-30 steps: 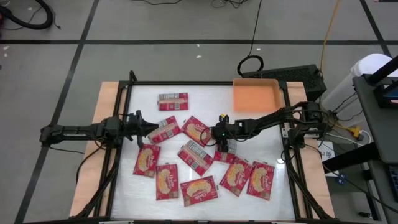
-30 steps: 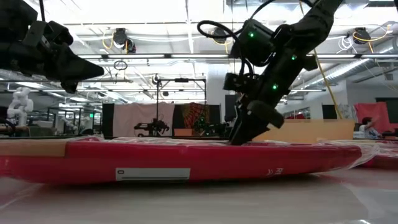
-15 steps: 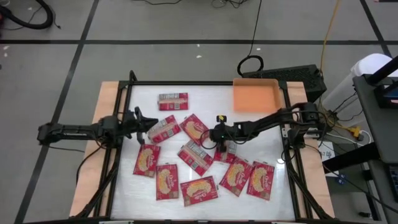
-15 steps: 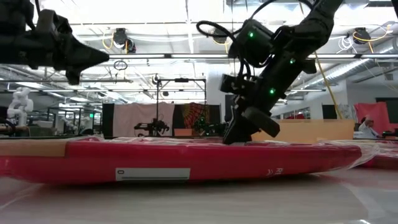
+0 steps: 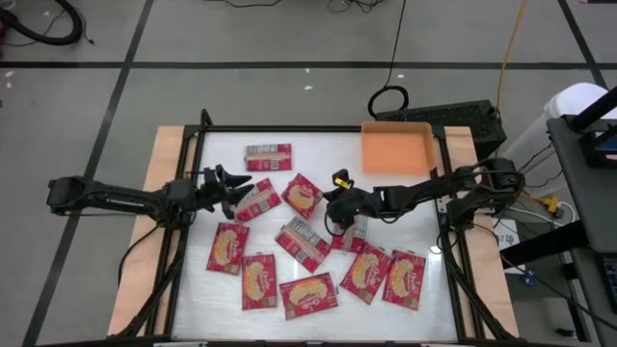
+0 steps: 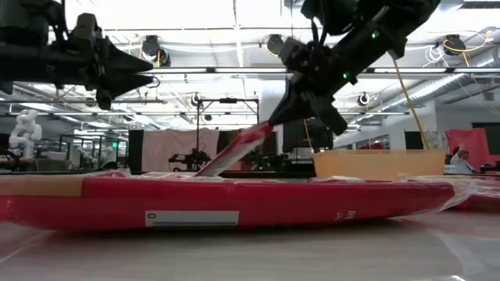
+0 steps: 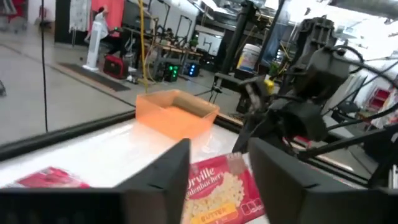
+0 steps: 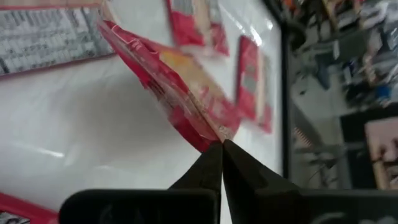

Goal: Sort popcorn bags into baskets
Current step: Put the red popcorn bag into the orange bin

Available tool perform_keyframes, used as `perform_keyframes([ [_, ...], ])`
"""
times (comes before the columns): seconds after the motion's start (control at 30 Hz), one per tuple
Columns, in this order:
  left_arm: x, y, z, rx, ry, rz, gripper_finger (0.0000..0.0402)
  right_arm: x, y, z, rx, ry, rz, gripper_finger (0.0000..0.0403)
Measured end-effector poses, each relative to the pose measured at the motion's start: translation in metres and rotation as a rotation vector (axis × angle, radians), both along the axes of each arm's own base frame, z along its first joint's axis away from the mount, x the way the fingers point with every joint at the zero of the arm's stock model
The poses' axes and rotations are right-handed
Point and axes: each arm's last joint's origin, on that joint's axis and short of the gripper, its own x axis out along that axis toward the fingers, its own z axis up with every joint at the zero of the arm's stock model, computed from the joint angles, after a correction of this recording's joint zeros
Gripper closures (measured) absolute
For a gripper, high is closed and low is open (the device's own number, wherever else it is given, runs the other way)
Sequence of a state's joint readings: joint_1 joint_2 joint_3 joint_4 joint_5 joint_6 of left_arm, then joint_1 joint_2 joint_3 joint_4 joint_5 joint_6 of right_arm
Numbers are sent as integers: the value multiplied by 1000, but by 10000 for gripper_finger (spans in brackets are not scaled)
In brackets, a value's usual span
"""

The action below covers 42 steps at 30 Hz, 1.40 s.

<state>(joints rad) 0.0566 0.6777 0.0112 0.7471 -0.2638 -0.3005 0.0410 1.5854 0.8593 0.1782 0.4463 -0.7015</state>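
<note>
Where the right pincer (image 5: 336, 214) has its fingers pressed together on one corner, a popcorn bag (image 6: 234, 150) hangs tilted, its gripped end raised off the worktop (image 5: 415, 231) and its far end sloping down toward the packets below. In the right wrist view the same packet (image 8: 174, 81) runs away from the two dark fingertips (image 8: 219, 155), which meet on its edge with no gap between them. From above, this grasp sits near the middle of the worktop, close beside a packet lying with its grey-white printed panel up (image 5: 303, 242).

The rest of the bags lie flat and scattered: one printed-panel packet alone toward the far side (image 5: 268, 156), another panel-up packet (image 5: 256, 200) just in front of the left pincer (image 5: 237, 188), and a loose row of picture-up packets along the near side (image 5: 308, 294).

The orange tray (image 5: 396, 149) stands at the far right corner of the worktop, well apart from the lifted bag, and no packet shows inside it.

The left pincer hovers above the left part of the worktop with its fingers spread; in its wrist view the two dark fingers (image 7: 163, 177) stand apart, framing the picture-up packet (image 7: 211, 186) that the right pincer holds tilted beyond them.
</note>
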Motion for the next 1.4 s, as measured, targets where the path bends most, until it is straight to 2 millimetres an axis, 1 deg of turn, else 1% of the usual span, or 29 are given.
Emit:
perform_keyframes([
  [0.1,10,1,-1,-28,37,-1,170,-1,0,8,-60,-11,42,403],
  [0.17,18,1,0,-38,69,2,146,0,0,11,-113,-12,77,403],
  [0.23,29,2,3,-24,102,4,127,2,2,15,-170,-25,117,403],
  [0.33,49,3,11,26,143,4,112,5,6,20,-236,-62,161,403],
  [0.43,70,3,19,104,185,-4,109,7,11,25,-270,-104,187,403],
  [0.6,105,4,28,221,238,-26,123,0,21,41,-297,-137,230,403],
  [0.67,117,4,33,258,233,-93,129,-5,25,48,-295,-144,244,403],
  [0.77,132,2,43,285,188,-241,138,-13,32,58,-280,-164,269,403],
  [0.9,150,1,51,300,153,-376,143,-19,39,65,-207,-197,318,403],
  [1.0,160,1,45,293,180,-398,136,-21,43,66,-182,-207,340,403],
  [1.1,169,1,34,280,210,-437,117,-21,48,66,-174,-209,352,403],
  [1.27,179,-5,18,247,230,-595,81,-22,49,66,-134,-222,337,403],
  [1.33,184,-7,13,238,239,-631,78,-22,49,66,-134,-218,337,403],
  [1.4,188,-8,8,229,252,-642,88,-22,49,66,-134,-217,338,403],
])
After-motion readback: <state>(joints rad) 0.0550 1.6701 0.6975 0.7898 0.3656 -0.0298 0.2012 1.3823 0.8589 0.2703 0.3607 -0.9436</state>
